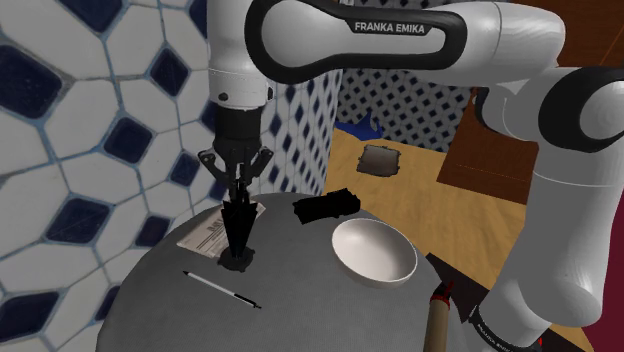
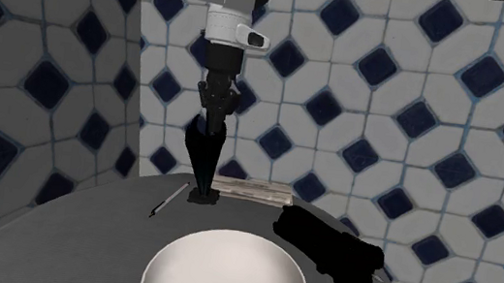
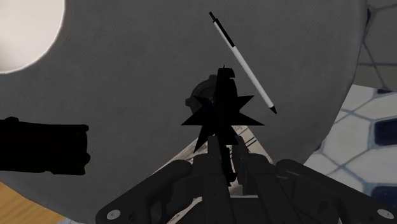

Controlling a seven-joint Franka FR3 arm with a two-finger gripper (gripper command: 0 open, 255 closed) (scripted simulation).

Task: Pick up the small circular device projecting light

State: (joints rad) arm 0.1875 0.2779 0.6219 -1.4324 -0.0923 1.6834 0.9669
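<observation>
The small round black device sits on the grey round table, toward its far left part in the shoulder view, and it rests on the table surface. We see the gripper standing straight down over it, its fingers drawn in close together high above the device's round base, around the top of the black shape that rises from it, so we read them as pinching it rather than spread. Just beyond the device lies a flat printed card, partly under the gripper, and a slim pen lies just nearer us on the table, apart from the device. Farther to the shoulder view's right are a black blocky object and a white bowl, both well apart from the grasp. We judge the main risk to be a thin, high hold: the fingers are well above the low, round body, so on lifting it could pivot or slip out. A drop might knock the pen or slide the card.
</observation>
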